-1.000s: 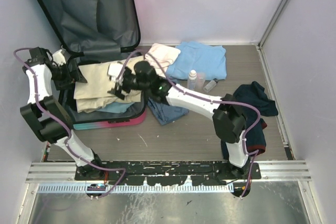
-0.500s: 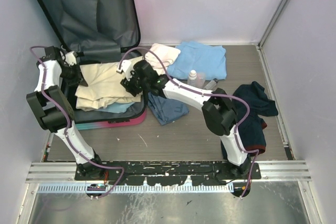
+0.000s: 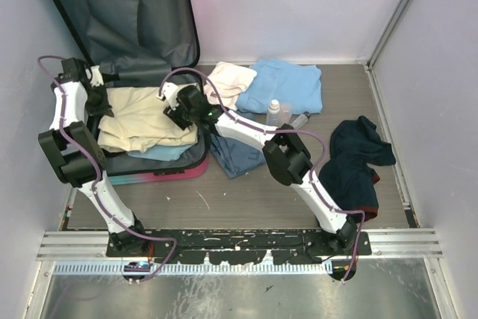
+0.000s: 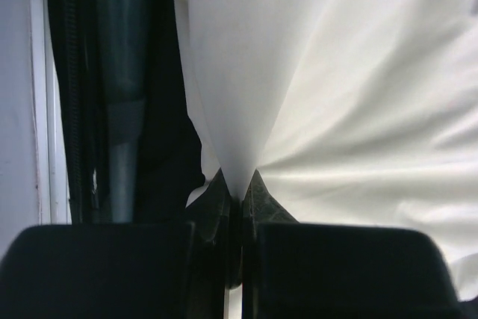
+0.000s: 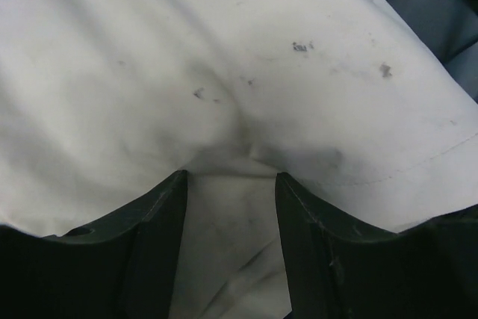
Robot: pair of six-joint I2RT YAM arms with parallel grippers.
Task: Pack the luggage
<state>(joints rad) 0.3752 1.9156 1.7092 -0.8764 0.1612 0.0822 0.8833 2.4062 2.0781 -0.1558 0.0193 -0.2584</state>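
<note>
Fold of cream cloth (image 4: 336, 72) pinched tight in left pincer (image 4: 237, 184); right pincer (image 5: 230, 175) spread wide, fingertips pressed onto same cloth; luggage (image 3: 160, 175) lying beneath both, lid raised beyond them.

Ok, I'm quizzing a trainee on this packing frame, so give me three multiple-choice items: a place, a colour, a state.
1. The cream garment lies: A in the open luggage; B on a chair; C in a drawer.
2. The lining is: A dark grey; B yellow; C white.
3. The left gripper is: A open; B shut on the cream garment; C out of view.
Key: A, it fills the base; A, the raised lid shows grey; B, the left wrist view shows fabric pinched.
</note>
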